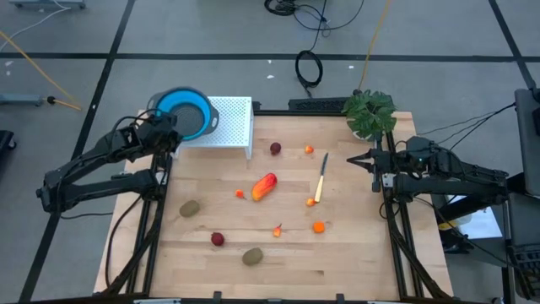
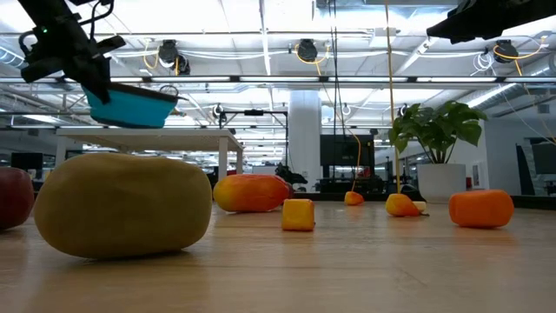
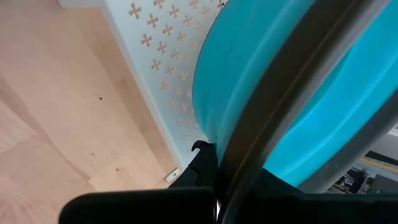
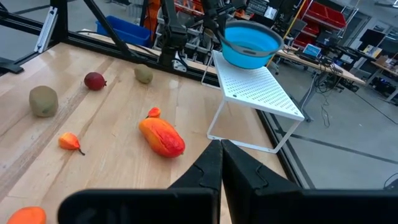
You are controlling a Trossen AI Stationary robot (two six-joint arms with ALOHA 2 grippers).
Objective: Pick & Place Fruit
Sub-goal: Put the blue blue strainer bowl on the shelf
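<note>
Holding the blue bowl (image 1: 186,113) by its dark rim, the left gripper (image 1: 165,133) is clamped on it above the white perforated rack (image 1: 232,123) at the desk's (image 1: 354,253) far left corner. The right gripper (image 1: 358,160) hangs over the right edge, fingers pressed together on nothing, just in front of the potted plant (image 1: 369,112).

Fruit lies scattered on the desk. The elongated red-orange piece (image 1: 264,186) sits near the centre, a yellow-handled knife (image 1: 321,179) beside it toward the right. One dark red ball (image 1: 275,149) rests near the rack, another (image 1: 218,239) toward the near edge. Two brown-green ovals (image 1: 190,208) (image 1: 252,256) lie on the left and near sides. Small orange bits (image 1: 318,226) dot the middle.
</note>
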